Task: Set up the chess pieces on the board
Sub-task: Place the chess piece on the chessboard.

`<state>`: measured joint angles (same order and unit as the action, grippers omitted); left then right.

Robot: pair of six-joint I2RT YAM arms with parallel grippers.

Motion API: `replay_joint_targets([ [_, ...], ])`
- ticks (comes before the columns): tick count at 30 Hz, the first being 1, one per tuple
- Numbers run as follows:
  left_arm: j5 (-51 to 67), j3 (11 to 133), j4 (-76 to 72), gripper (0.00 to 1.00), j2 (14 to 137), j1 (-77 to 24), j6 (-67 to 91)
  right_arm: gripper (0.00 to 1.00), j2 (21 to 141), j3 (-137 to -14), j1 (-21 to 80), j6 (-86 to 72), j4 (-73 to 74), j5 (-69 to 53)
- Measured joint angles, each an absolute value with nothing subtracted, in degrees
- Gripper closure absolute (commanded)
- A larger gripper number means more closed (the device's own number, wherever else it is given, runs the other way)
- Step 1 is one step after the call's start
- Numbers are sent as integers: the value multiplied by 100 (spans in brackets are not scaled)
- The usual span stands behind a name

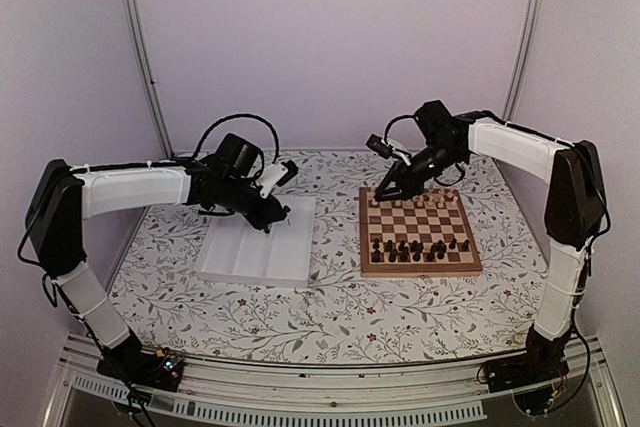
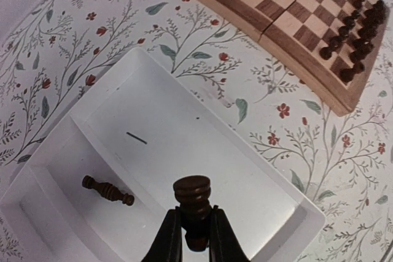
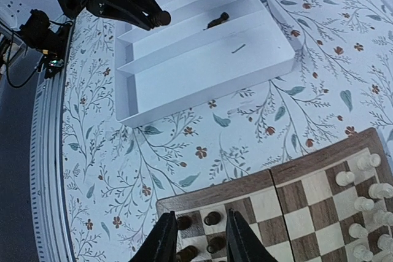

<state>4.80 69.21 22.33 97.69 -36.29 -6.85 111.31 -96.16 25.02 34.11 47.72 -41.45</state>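
My left gripper is shut on a dark chess piece and holds it above the white tray, base toward the wrist camera. Another dark piece lies on its side in a tray compartment. The wooden board lies at the right. Several dark pieces stand in its near rows. My right gripper is open and empty, hovering over the dark pieces at the board's near-left corner.
Pale pieces stand along the board's far edge, also in the right wrist view. The tray lies left of the board on the flowered cloth. A small dark sliver lies in the tray.
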Motion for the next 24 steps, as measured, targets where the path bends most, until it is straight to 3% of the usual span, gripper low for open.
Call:
replay_joint_targets([
  [7, 2882, 6807, 1896, 100, 9539, -3638, -729, 65, 11074, -9767, 3037, 3811, 4978, -4519],
  [13, 4401, 7540, 2158, 100, 10165, -3671, -464, 63, 10267, -8825, 4047, 4744, 4604, -3271],
  [17, 4930, 7754, 2460, 100, 10497, -3763, -311, 63, 10051, -8779, 4753, 5133, 4298, -2475],
  [24, 5395, 8221, 2941, 100, 10849, -3990, -185, 62, 10047, -8661, 5100, 5454, 3885, -1424],
])
